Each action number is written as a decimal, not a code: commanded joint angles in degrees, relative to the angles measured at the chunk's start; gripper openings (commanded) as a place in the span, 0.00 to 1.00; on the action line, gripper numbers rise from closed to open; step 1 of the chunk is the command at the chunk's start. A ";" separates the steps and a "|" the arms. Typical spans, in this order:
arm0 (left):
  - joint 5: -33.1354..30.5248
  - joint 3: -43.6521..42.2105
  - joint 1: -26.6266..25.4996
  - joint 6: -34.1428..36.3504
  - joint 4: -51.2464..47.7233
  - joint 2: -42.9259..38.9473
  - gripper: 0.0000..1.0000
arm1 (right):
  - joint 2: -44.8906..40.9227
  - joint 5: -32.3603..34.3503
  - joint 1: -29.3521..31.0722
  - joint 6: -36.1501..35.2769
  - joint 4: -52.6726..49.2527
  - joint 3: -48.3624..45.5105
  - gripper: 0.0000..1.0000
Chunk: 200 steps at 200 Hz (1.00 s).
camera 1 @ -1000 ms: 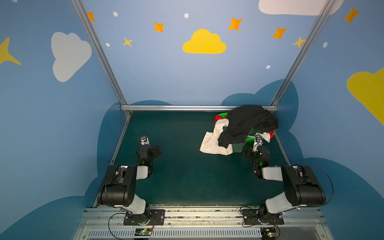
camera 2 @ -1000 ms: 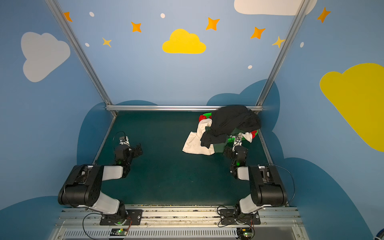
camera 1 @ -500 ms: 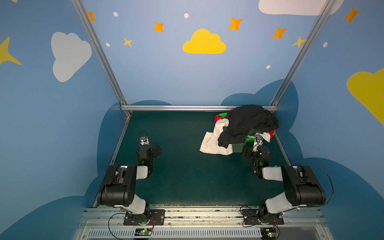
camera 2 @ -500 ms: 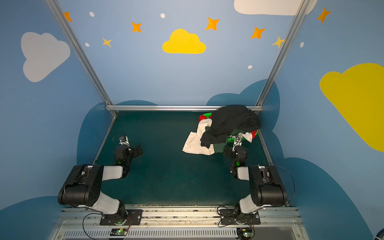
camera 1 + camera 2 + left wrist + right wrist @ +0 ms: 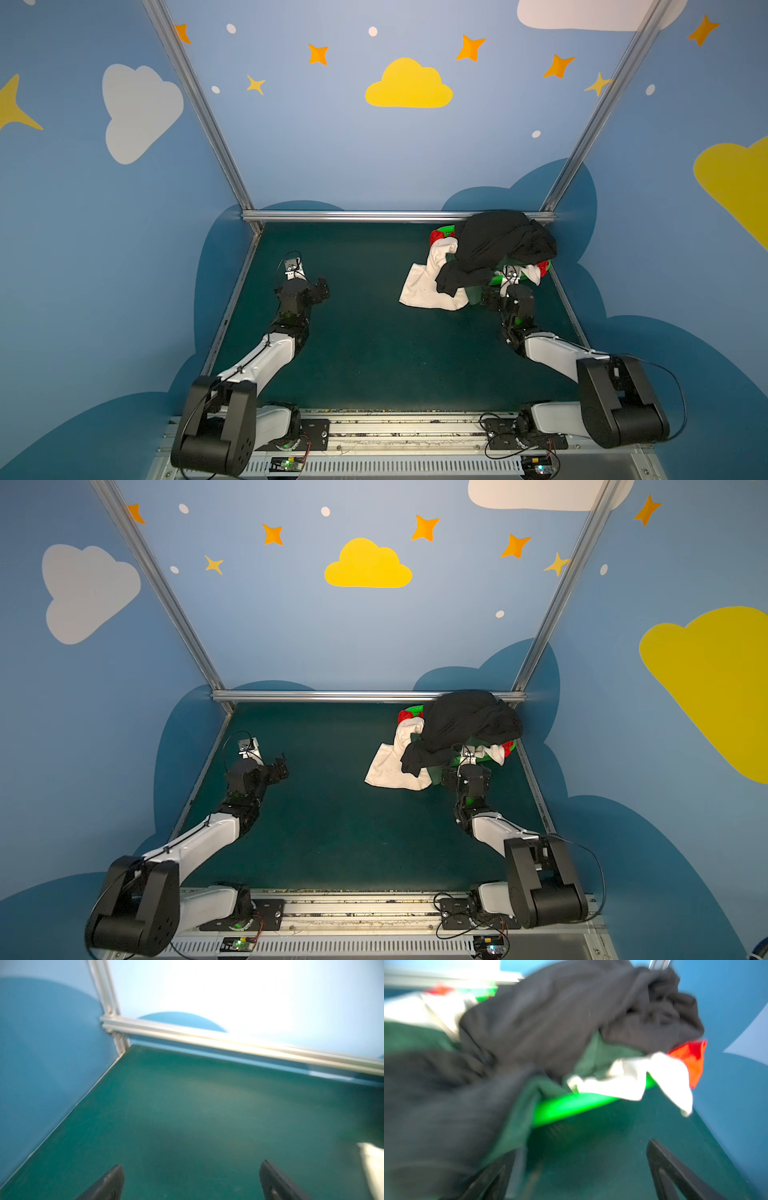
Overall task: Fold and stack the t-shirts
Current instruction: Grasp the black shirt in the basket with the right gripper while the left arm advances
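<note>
The task looks to be at its very start: no t-shirt lies flat, none is folded, and there is no stack. The bench (image 5: 374, 340) is bare across its middle and its whole 9 o'clock half, so there is room for folding.

The left arm (image 5: 270, 357) sits at about 8 o'clock. The left jaws stand wide apart over bare bench with nothing between them. The right arm (image 5: 552, 349) reaches toward 2 o'clock. The right jaws also stand wide apart at the near edge of the heap, and no cloth is clearly pinched.

All the t-shirts are heaped in the 1 o'clock corner. The black t-shirt (image 5: 494, 245) lies crumpled on top. The white t-shirt (image 5: 424, 286) spills from under it onto the bench, toward 8 o'clock of the heap. The green basket (image 5: 445, 227) shows only slivers of rim. Every shirt has yet to be pulled out, spread, folded and stacked.

Both top views give the layout but almost hide the dark green t-shirt (image 5: 600, 1057). The right wrist view, though blurred, shows it under the black one and draped over the basket rim, with the red t-shirt (image 5: 691, 1057) beyond. The left wrist view shows only bare bench and a sliver of white cloth.
</note>
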 commanded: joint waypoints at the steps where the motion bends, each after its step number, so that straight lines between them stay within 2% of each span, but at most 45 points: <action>1: -4.30 2.85 -4.41 -0.53 -11.87 -3.06 1.00 | -5.71 1.91 2.31 5.45 -17.43 5.75 0.97; 27: -6.78 4.68 -10.40 -6.03 -19.63 -6.22 1.00 | -11.50 -0.77 2.35 15.29 -30.89 13.86 0.97; 50: -5.44 4.15 -14.93 -12.62 -22.06 -7.67 1.00 | -10.25 -5.10 0.71 19.40 -42.50 24.92 0.98; 74: -4.02 4.86 -18.68 -18.58 -23.84 -7.46 1.00 | -2.40 -9.89 -1.21 21.06 -50.40 36.16 0.98; 94: -2.16 6.95 -20.70 -20.91 -25.48 -6.83 1.00 | 6.73 -10.61 -2.39 22.02 -52.52 44.04 0.98; 123: 2.20 10.46 -22.09 -21.57 -28.85 -6.55 1.00 | 21.82 -15.76 -3.75 21.01 -58.82 58.59 0.94; 163: 3.62 12.84 -22.28 -18.52 -34.62 -8.87 1.00 | 36.34 -8.35 -4.29 22.44 -66.90 73.52 0.85; 175: 3.06 12.51 -22.27 -18.32 -35.29 -10.48 1.00 | 40.05 -6.62 -4.40 22.50 -69.78 78.18 0.81; 200: 2.81 10.37 -22.22 -18.23 -34.09 -13.71 1.00 | 47.06 -4.23 -4.45 22.45 -75.21 86.03 0.78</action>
